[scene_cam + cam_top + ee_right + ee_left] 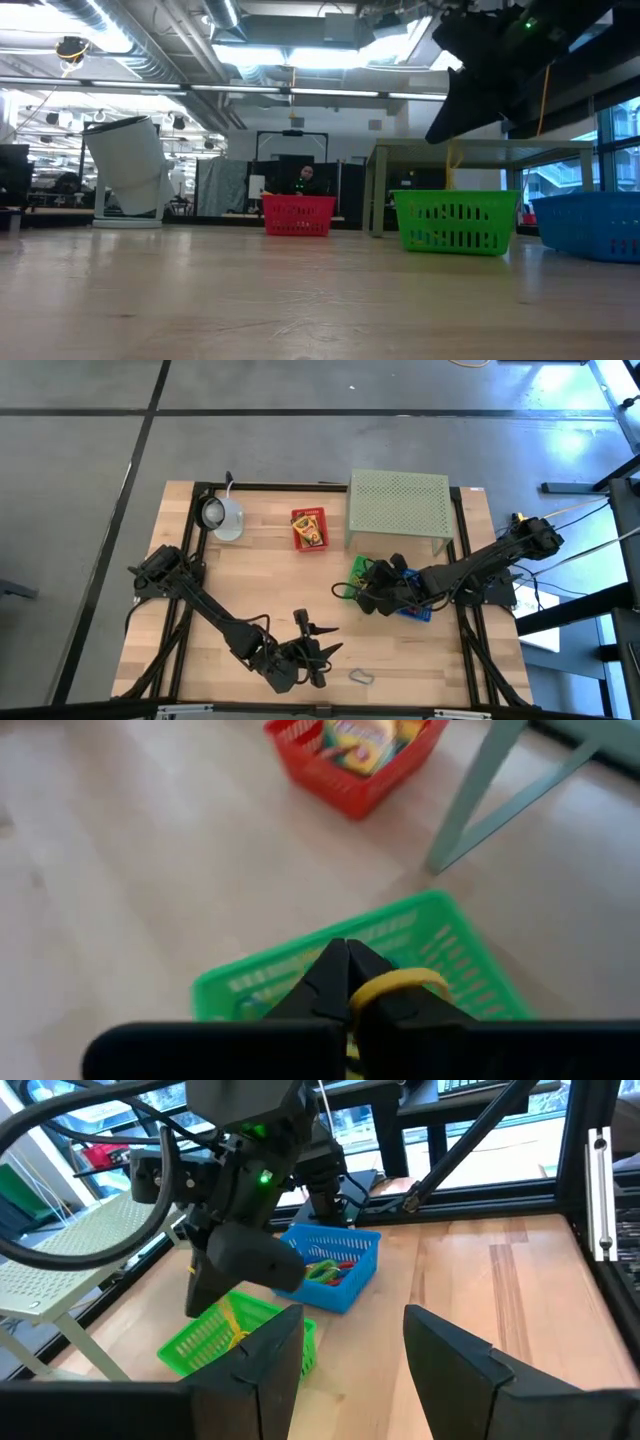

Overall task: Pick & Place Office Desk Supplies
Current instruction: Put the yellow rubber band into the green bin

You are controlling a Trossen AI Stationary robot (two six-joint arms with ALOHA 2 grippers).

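From above, the left gripper (318, 650) hovers low near the table's front edge, its fingers partly open and empty. The right gripper (372, 592) sits over the small green plastic basket (357, 569). In the right wrist view, its fingers are pinched shut on what looks like a thin yellow rubber loop (396, 986), above the green basket. The yellow printed box (366, 742) lies in the red plastic basket (345, 782).

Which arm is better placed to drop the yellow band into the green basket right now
The right. Its gripper is shut on a yellow rubber band directly above the green basket. The left gripper is open and empty near the table's front edge, well away from that basket.
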